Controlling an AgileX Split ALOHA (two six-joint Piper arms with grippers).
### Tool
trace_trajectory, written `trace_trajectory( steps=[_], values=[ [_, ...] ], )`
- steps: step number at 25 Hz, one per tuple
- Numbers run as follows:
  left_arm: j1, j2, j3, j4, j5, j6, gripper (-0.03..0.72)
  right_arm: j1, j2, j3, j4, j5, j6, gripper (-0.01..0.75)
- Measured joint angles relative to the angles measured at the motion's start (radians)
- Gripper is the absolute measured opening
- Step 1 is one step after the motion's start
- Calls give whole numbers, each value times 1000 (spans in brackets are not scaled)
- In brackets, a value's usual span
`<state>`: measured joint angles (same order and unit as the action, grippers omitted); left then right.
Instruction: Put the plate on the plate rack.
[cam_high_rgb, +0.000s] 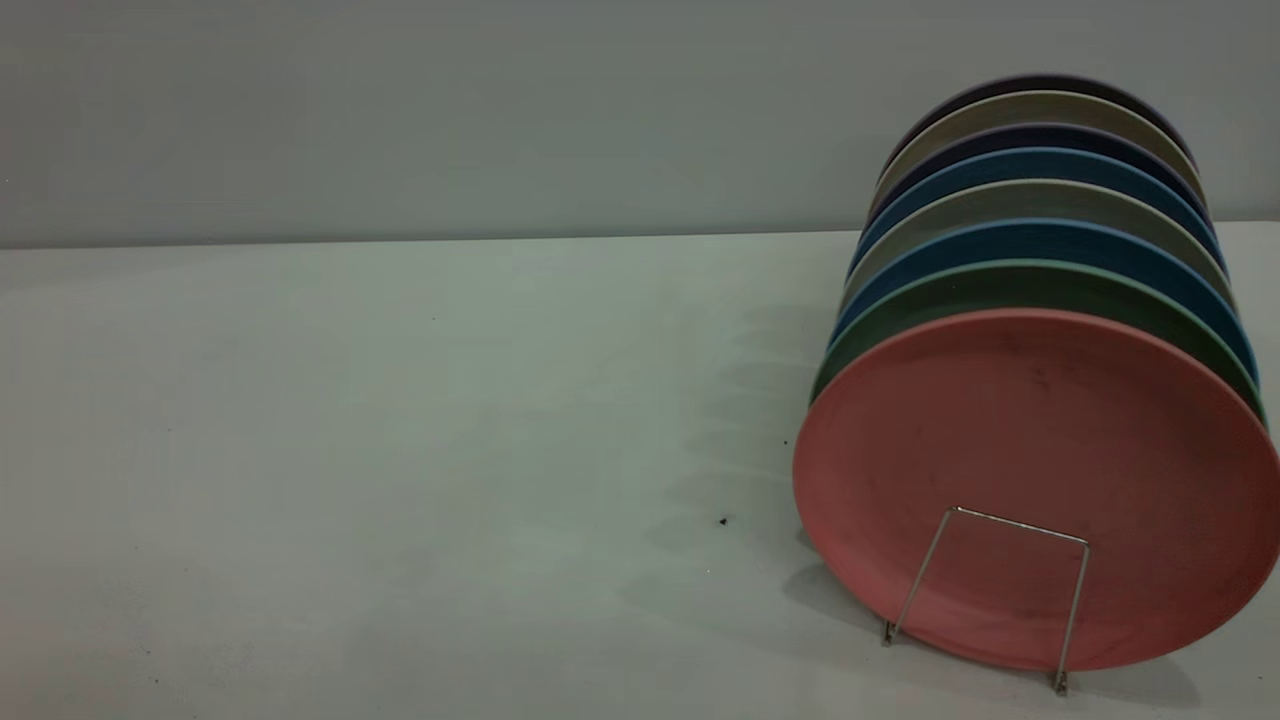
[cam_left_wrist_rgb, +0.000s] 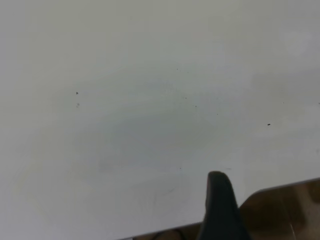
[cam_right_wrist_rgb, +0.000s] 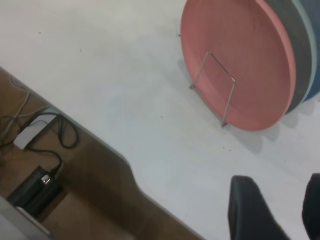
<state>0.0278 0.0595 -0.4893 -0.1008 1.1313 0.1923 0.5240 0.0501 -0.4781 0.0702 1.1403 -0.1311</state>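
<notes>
The salmon-pink plate (cam_high_rgb: 1040, 470) stands on its edge at the front of the plate rack (cam_high_rgb: 1020, 526), at the right of the table. One squared wire loop of the rack crosses the plate's lower face. The right wrist view shows the same plate (cam_right_wrist_rgb: 240, 55) and rack loop (cam_right_wrist_rgb: 221, 65), well away from my right gripper (cam_right_wrist_rgb: 277, 200), which is open with only bare table between its fingers. In the left wrist view my left gripper (cam_left_wrist_rgb: 220, 205) hangs over the table's edge, far from the plate. Neither arm shows in the exterior view.
Behind the pink plate stand a teal-green plate (cam_high_rgb: 1000, 290), blue plates (cam_high_rgb: 1040, 240) and several more in a row. The white table (cam_high_rgb: 400, 450) stretches bare to the left. Past the table's edge lie cables and a black box (cam_right_wrist_rgb: 35, 187).
</notes>
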Motion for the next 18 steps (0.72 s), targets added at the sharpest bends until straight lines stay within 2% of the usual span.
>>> trace_trajectory(
  steps=[4,13,18],
  values=[
    [0,-1,0,0,0,-1,526,-94,-8,0,0,0,0,281],
    [-1,-81,0,1,9,-2,526,-465,-17,1,0,0,0,281],
    [-8,-82,0,2,9,-2,526,-557,-67,2,0,1,0,281]
  ],
)
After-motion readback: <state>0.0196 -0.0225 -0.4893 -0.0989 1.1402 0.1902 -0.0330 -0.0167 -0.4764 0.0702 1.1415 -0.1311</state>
